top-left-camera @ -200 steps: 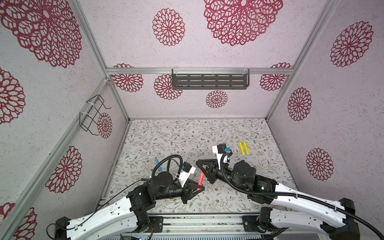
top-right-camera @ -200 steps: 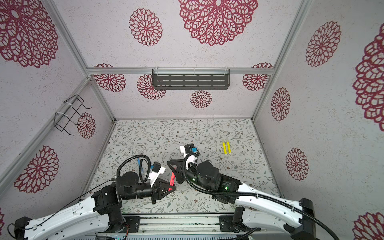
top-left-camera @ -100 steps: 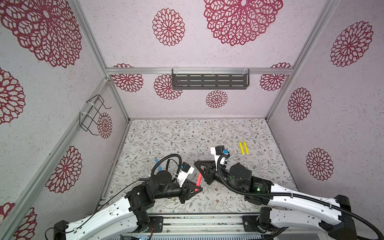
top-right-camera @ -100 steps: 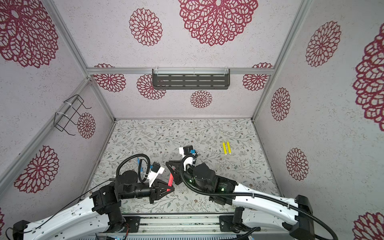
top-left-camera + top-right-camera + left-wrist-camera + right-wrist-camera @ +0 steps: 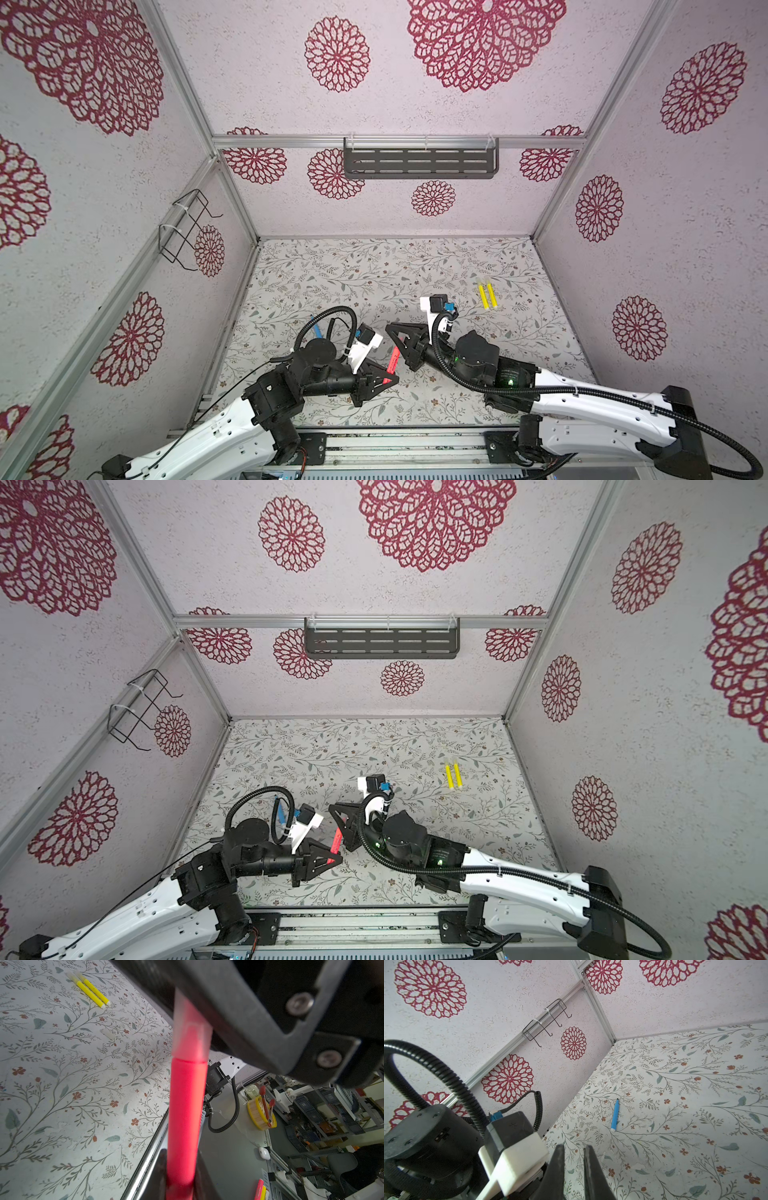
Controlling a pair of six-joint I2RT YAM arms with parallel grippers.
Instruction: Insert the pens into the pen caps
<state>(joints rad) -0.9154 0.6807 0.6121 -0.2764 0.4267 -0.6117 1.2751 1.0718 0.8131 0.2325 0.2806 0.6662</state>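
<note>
At the far left, on the table point(image 5: 332, 270), the blue pen point(image 5: 615, 1114) is laid flat and is partly hidden behind the left arm's cable in both top views. Its long axis is set roughly front to back, and its dark tip is turned toward the rear left corner.

The left gripper point(image 5: 388, 378) is seen near the front edge. Its fingers point(image 5: 158, 1178) are pressed shut on the near end of the pink pen point(image 5: 392, 362), which is held above the table. The pen's long axis is slanted away from the front edge and slightly to the right, and its far end is pointed into the right gripper point(image 5: 574, 1147). That end is sheathed in the clear cap point(image 5: 190, 1040). The cap's outer end is hidden behind one dark finger point(image 5: 239, 1014) of the right gripper. Those fingers are closed to a thin slit, and the cap is taken to be pinched between them, though the contact itself is not shown.

Further right, a loose cap point(image 5: 108, 1034) is seen lying alone on the table. Beyond it, the yellow pens point(image 5: 487, 296) are laid side by side, parallel and just touching or nearly so, long axes front to back, with their pale see-through ends turned toward the rear wall
</note>
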